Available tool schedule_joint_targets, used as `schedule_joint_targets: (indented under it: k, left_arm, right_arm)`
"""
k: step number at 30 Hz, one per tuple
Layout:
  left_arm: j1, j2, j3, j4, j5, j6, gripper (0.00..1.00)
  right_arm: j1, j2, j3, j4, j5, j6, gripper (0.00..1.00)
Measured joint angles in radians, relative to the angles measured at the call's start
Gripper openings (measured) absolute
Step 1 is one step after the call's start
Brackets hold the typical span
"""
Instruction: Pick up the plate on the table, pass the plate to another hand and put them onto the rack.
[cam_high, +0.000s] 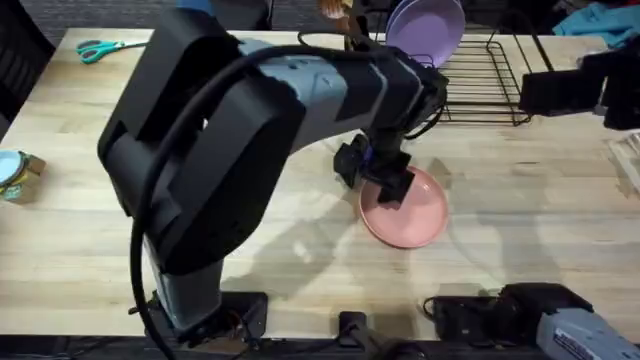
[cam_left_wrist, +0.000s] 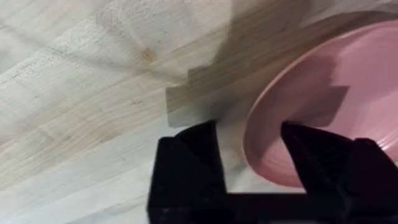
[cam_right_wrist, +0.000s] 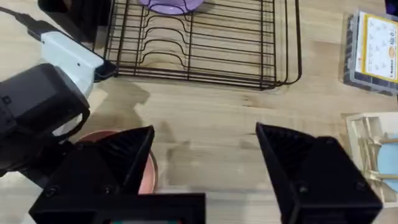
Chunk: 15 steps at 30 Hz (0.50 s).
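On the table (cam_left_wrist: 74, 93), the left gripper (cam_left_wrist: 249, 155) spreads wide astride the plate (cam_left_wrist: 348, 93) rim; the right gripper (cam_right_wrist: 205, 155) gapes empty.

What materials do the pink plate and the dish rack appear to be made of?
The pink plate looks like plastic: even salmon colour, soft sheen, small glossy highlights. The rack looks like thin metal wire with a black coating: slender straight rods, uniformly dark. Neither is certain from appearance alone.

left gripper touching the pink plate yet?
Cannot tell. In the left wrist view the open left gripper straddles the plate rim, one finger over it, but neither contact nor gap shows plainly.
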Motion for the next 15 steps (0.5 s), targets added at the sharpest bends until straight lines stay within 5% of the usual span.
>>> schedule_joint_targets:
  k: [10,15]
  left_arm:
    - [0.005,0.000,0.002,0.000,0.007,-0.003,0.203]
    - [0.012,0.000,0.010,0.000,0.012,-0.004,0.088]
  right_arm:
    - [0.000,0.000,0.000,-0.008,0.000,0.000,0.996]
    - [0.000,0.000,0.000,-0.013,0.000,0.000,0.996]
